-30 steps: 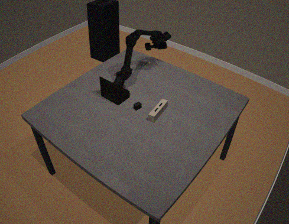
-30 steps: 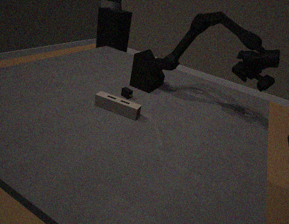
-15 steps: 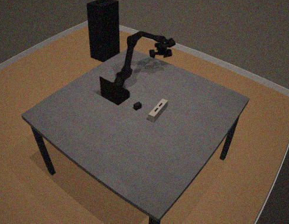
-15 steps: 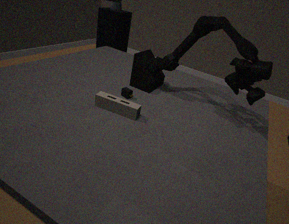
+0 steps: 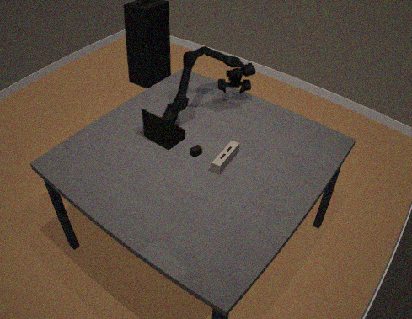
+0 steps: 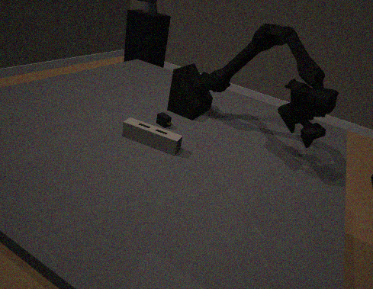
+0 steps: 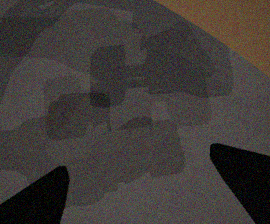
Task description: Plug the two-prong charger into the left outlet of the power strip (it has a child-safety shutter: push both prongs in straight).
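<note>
The charger [image 5: 195, 151] [image 6: 163, 120] is a small dark block lying on the table between the arm's base and the power strip. Small prongs seem to show at its right side in the exterior view. The power strip [image 5: 220, 163] [image 6: 150, 137] is a long pale bar with two dark outlets on top. My gripper [image 5: 234, 92] [image 6: 299, 137] [image 7: 141, 162] is open and empty. It hangs above the far part of the table in the top view, well away from the charger and the strip. The wrist view shows neither of them.
The arm's black base block [image 5: 163, 132] [image 6: 189, 94] stands close to the charger. The grey table [image 5: 169, 213] [image 6: 207, 216] carries the arm's shadow below the gripper. A tall black cabinet [image 5: 148, 42] [image 6: 146, 36] with another dark arm on it stands beyond the table.
</note>
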Controlling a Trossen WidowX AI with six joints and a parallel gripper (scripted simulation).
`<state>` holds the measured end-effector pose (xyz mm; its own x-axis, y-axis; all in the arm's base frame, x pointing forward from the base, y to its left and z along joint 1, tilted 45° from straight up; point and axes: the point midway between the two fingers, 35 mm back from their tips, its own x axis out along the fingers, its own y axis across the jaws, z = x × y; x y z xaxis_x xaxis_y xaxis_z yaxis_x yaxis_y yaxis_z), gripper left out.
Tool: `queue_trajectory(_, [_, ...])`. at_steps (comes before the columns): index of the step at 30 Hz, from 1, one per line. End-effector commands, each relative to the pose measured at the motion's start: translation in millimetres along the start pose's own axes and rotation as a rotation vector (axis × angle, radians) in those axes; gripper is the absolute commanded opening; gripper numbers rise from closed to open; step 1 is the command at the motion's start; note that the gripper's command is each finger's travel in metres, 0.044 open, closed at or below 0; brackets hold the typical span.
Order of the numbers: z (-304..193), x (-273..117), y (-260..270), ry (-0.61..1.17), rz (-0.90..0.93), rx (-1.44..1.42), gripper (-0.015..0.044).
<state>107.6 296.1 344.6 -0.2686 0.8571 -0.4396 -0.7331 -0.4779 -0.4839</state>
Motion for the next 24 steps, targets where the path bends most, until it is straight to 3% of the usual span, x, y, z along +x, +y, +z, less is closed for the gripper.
queue_trajectory(1, [-24,1,-5,0.043,-0.011,0.029,0.044])
queue_trajectory(24, [-155,-27,-16,0.265,-0.099,0.199,0.044])
